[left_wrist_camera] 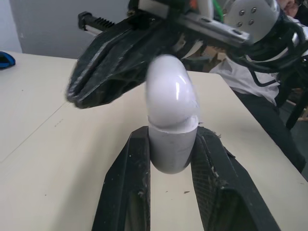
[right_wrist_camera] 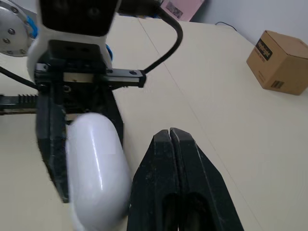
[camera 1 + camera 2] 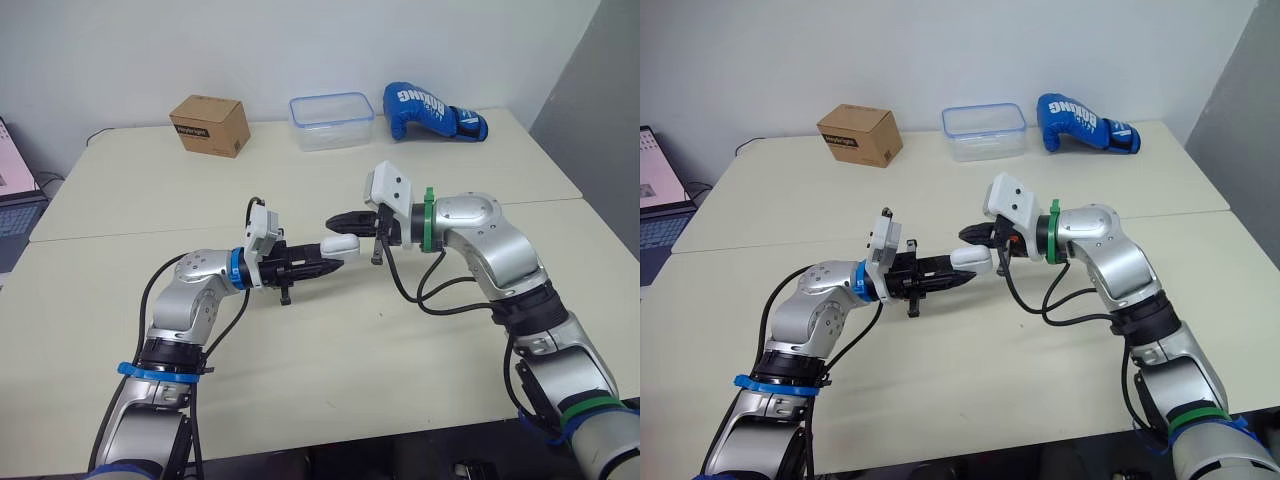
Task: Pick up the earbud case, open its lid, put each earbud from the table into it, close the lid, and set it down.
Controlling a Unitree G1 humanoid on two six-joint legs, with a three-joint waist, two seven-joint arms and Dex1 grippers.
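The white earbud case [image 3: 341, 243] hangs above the middle of the table [image 3: 330, 350]. My left gripper [image 3: 325, 265] is shut on its lower half. In the left wrist view the case [image 1: 171, 125] stands between the two black fingers [image 1: 130, 178], with a thin seam showing under its rounded lid. My right gripper [image 3: 337, 220] comes in from the opposite side. Its fingers [image 2: 171, 159] are pressed together with nothing between them, and they lie against the lid end of the case [image 2: 96, 163].
Along the far edge of the table stand a cardboard box [image 3: 210, 125], a clear plastic container [image 3: 332, 120] and a blue boxing glove [image 3: 430, 110]. A laptop [image 3: 15, 205] sits off the left side. A person [image 1: 240, 77] sits beyond the table in the left wrist view.
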